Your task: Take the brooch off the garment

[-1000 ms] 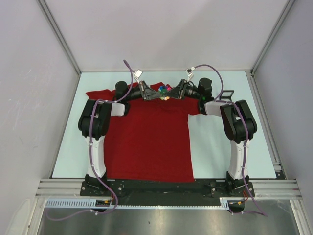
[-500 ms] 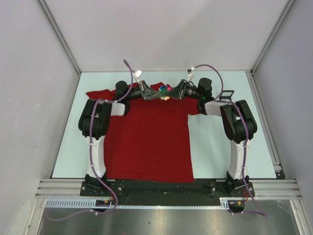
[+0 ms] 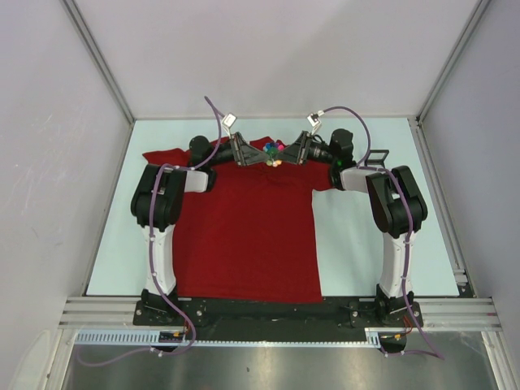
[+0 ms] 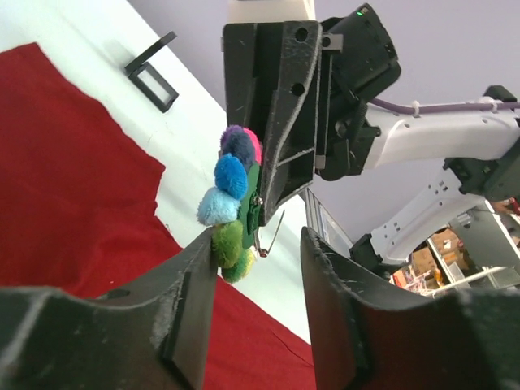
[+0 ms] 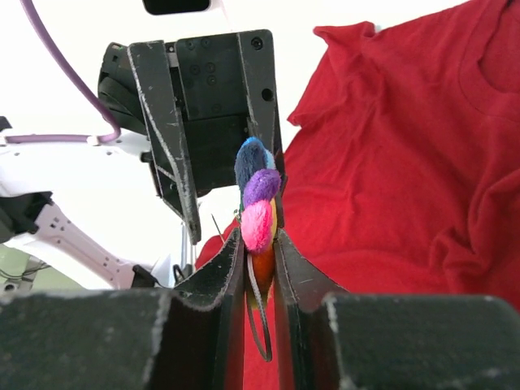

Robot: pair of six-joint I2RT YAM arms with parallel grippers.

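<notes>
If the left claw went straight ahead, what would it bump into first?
Probably the brooch, pinched by the right claw directly in front of the left claw; how far is hard to judge.

Table [image 3: 370, 252] pale blue-white, matte, evenly lit, shadows soft. Boxed in on three sides by plain lavender-grey panels: left wall [image 3: 49, 162], back wall [image 3: 276, 57], right wall [image 3: 487, 187]. Aluminium uprights [image 3: 101, 65] slant up from the rear corners. Grooved aluminium rail [image 3: 268, 309] along the near edge; white slotted cable duct [image 3: 122, 335] below it; then a brushed metal sheet [image 3: 268, 367].
</notes>
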